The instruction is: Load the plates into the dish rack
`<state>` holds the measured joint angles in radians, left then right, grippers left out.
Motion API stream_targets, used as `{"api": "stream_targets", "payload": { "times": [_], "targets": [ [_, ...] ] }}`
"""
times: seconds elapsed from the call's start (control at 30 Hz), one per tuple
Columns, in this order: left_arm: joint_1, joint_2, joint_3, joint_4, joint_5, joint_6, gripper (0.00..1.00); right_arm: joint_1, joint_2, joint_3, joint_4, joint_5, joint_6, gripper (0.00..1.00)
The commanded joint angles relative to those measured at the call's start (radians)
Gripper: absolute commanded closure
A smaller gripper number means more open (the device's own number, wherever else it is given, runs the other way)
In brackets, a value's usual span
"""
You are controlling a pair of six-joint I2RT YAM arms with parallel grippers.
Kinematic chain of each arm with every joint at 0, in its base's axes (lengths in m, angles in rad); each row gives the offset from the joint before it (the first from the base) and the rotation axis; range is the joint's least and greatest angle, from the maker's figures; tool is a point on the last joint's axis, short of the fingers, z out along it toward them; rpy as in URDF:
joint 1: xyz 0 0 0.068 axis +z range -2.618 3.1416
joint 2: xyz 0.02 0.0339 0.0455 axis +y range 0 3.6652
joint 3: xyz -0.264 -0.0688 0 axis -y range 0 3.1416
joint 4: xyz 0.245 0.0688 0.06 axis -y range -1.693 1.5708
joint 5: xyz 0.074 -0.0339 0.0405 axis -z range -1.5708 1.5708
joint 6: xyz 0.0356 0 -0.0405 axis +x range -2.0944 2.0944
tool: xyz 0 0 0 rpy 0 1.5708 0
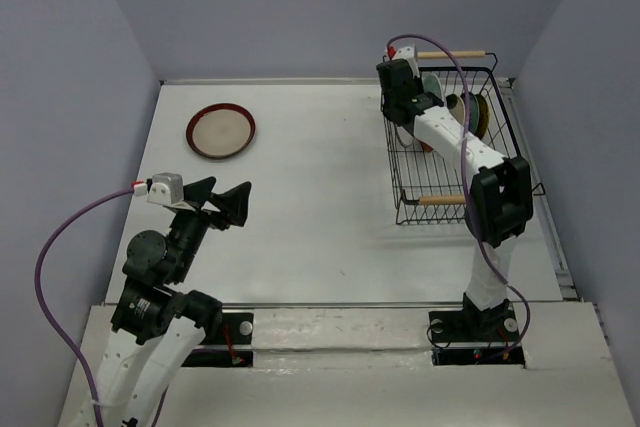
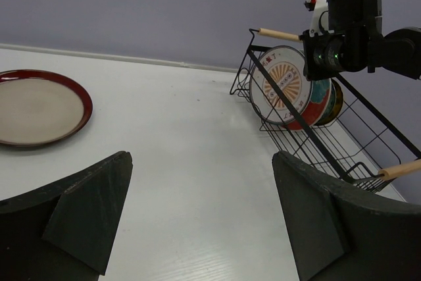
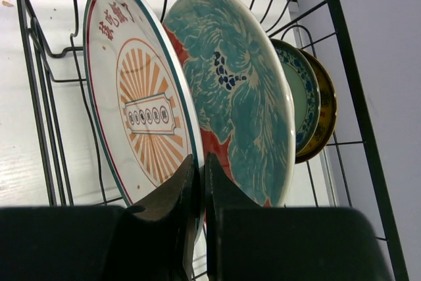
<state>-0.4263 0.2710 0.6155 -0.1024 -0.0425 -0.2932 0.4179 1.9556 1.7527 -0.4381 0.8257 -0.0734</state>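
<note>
The black wire dish rack (image 1: 404, 190) stands at the far right. Several plates stand on edge in it: a white plate with an orange pattern (image 3: 131, 97), a red-and-teal floral plate (image 3: 243, 97), a blue patterned plate (image 3: 304, 97) and a yellow patterned plate (image 3: 325, 110). My right gripper (image 3: 200, 169) reaches into the rack, its jaws pinched on the rim of the white plate. A red-rimmed beige plate (image 1: 220, 131) lies flat on the table at the far left. My left gripper (image 1: 225, 202) hovers open and empty above the table, short of that plate.
The rack has two wooden rod handles, one near (image 1: 440, 200) and one far (image 1: 450, 53). Grey walls close in the white table on three sides. A metal strip (image 1: 545, 217) runs along the right edge.
</note>
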Motion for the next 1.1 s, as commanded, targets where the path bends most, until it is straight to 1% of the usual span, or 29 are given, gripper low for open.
{"api": "stream_targets", "payload": {
  "times": [0.0, 0.23, 0.5, 0.7, 0.9, 1.07],
  "targets": [
    [-0.005, -0.004, -0.002, 0.043, 0.003, 0.005, 0.01, -0.01, -0.034, 0.067, 0.044, 0.128, -0.049, 0.93],
    [-0.005, 0.0, 0.0, 0.046, 0.006, 0.005, 0.01, -0.01, -0.076, 0.074, 0.055, 0.141, -0.089, 0.93],
    [-0.005, -0.001, -0.002, 0.046, 0.01, 0.003, 0.01, -0.01, -0.044, 0.076, 0.056, 0.17, -0.123, 0.93],
    [-0.005, 0.004, -0.003, 0.05, 0.018, 0.003, 0.01, -0.01, -0.053, 0.08, 0.058, 0.178, -0.141, 0.93],
    [-0.003, 0.0, -0.003, 0.049, 0.018, 0.003, 0.01, -0.01, -0.023, 0.093, 0.061, 0.141, -0.132, 0.93],
    [-0.005, -0.001, -0.002, 0.047, 0.016, 0.003, 0.01, -0.039, 0.018, 0.087, 0.061, 0.115, -0.105, 0.93]
  ]
}}
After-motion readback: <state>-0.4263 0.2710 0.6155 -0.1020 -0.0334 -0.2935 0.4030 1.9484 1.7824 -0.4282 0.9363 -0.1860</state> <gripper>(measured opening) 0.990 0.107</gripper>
